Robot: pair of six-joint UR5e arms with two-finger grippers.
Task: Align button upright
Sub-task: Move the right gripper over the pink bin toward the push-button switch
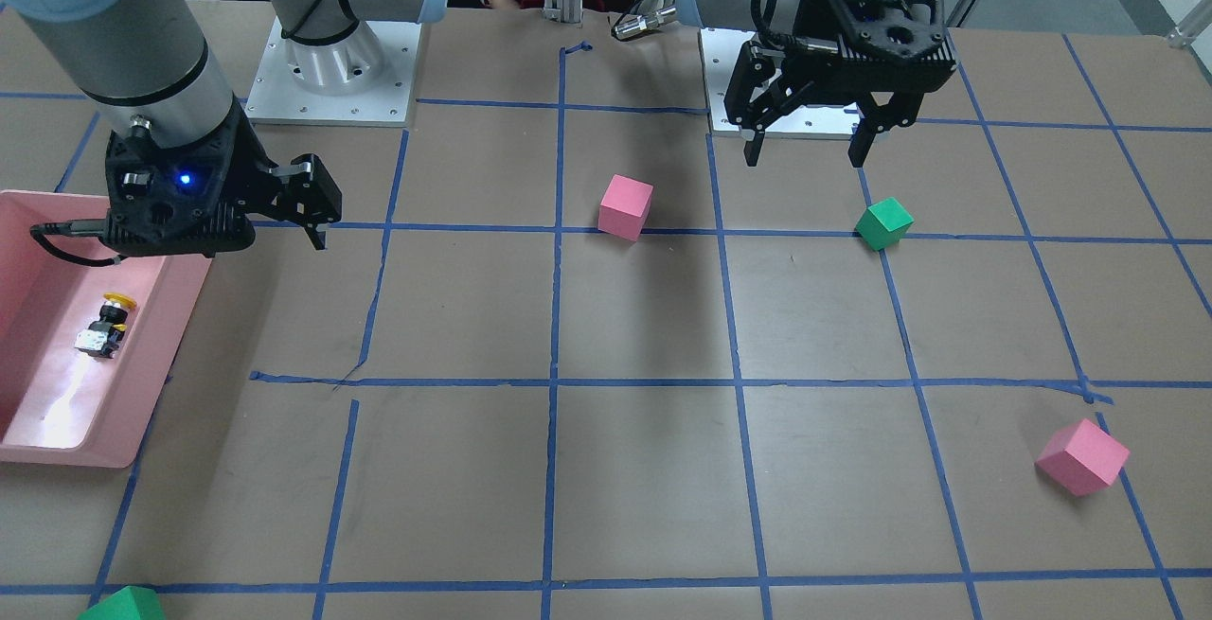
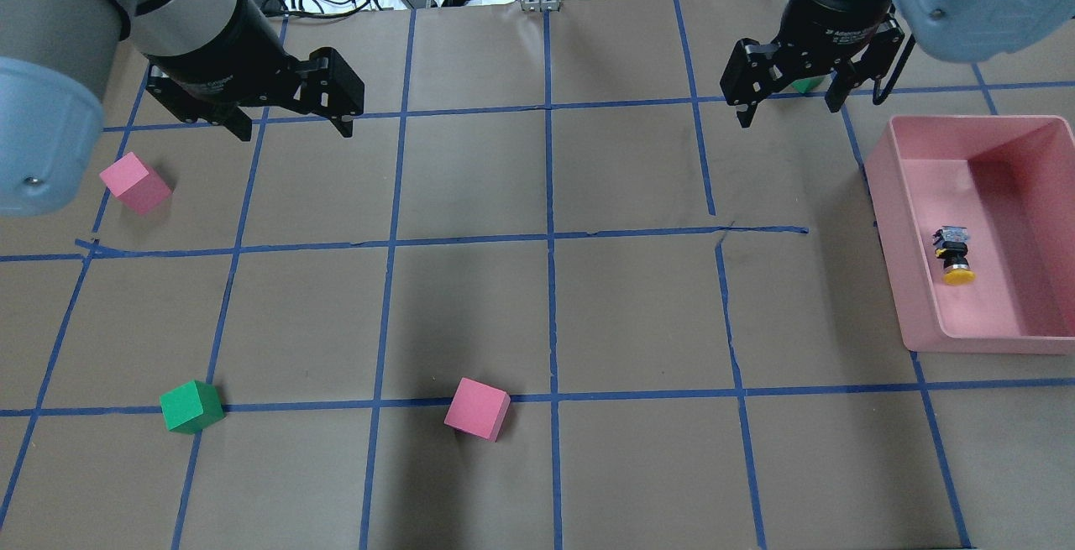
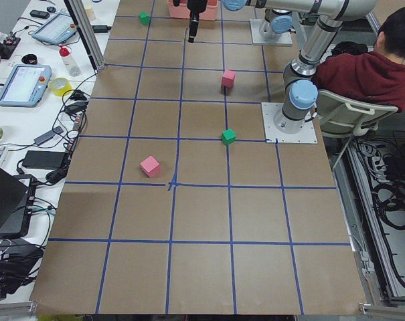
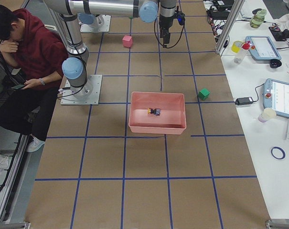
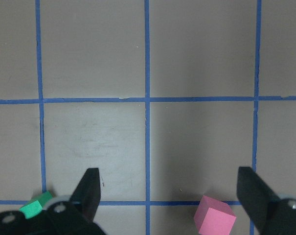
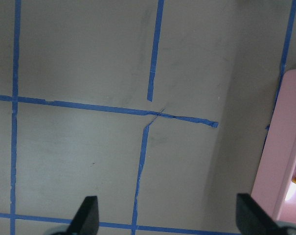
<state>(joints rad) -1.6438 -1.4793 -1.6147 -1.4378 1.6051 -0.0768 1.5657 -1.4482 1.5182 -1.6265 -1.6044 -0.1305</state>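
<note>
The button (image 2: 955,254) lies on its side inside the pink tray (image 2: 890,248), yellow cap toward the robot and silvery base away. It also shows as the small button (image 1: 106,325) in the tray (image 1: 170,345) and as a speck of a button (image 4: 154,111). My right gripper (image 2: 789,113) hangs open and empty above the table, beyond the tray's far left corner; the right gripper (image 1: 312,222) is apart from the tray. The left gripper (image 2: 294,132) hovers open and empty over the far left squares, seen as the left gripper (image 1: 806,159).
Pink cubes (image 2: 134,183) (image 2: 477,408) and a green cube (image 2: 191,406) lie on the left half. Another green cube (image 2: 808,84) peeks from behind the right gripper. A person (image 4: 20,57) sits beside the robot bases. Cables and devices line the far table edge.
</note>
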